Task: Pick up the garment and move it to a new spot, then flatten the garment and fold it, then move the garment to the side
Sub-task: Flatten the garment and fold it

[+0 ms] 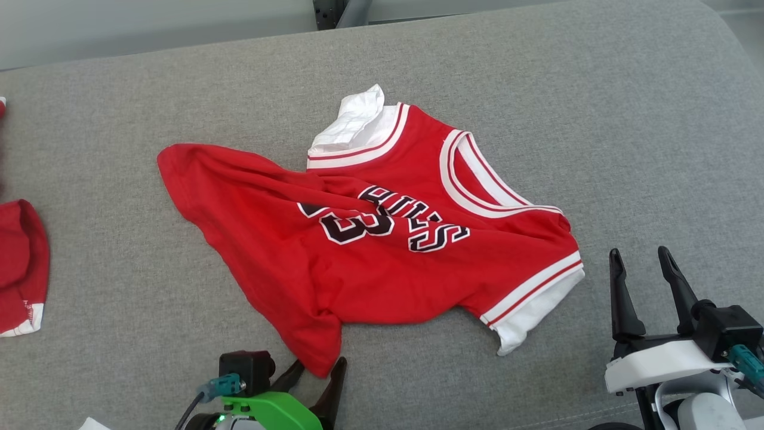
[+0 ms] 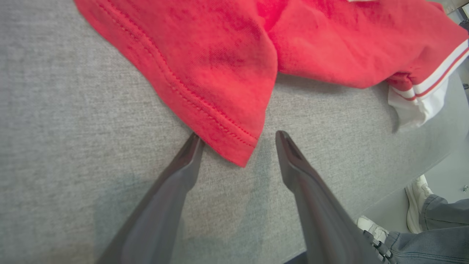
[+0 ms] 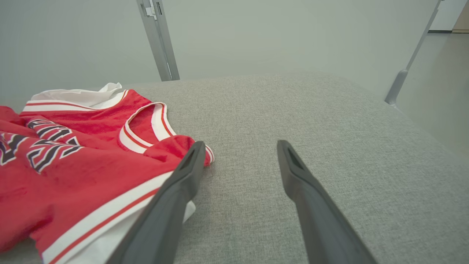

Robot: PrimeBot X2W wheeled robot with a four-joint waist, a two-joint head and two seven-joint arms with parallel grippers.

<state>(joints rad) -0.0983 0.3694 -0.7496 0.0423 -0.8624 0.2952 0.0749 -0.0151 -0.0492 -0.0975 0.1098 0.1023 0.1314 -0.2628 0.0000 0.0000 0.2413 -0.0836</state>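
The garment (image 1: 382,239) is a red basketball jersey with white trim and black lettering, lying crumpled on the grey padded surface (image 1: 537,89). Its hem corner (image 2: 238,146) rests loose between the fingers of my left gripper (image 1: 316,379), which stands open at the bottom of the head view and grips nothing. In the left wrist view the left gripper (image 2: 238,137) straddles that corner. My right gripper (image 1: 641,260) is open at the lower right, just right of the jersey's white-trimmed armhole (image 3: 121,209). The right gripper (image 3: 238,146) holds nothing.
Another red cloth with white trim (image 1: 21,269) lies at the left edge of the surface. A person's shoes and trouser legs (image 2: 421,220) stand beyond the surface's edge. A metal post (image 3: 157,40) rises behind the far edge.
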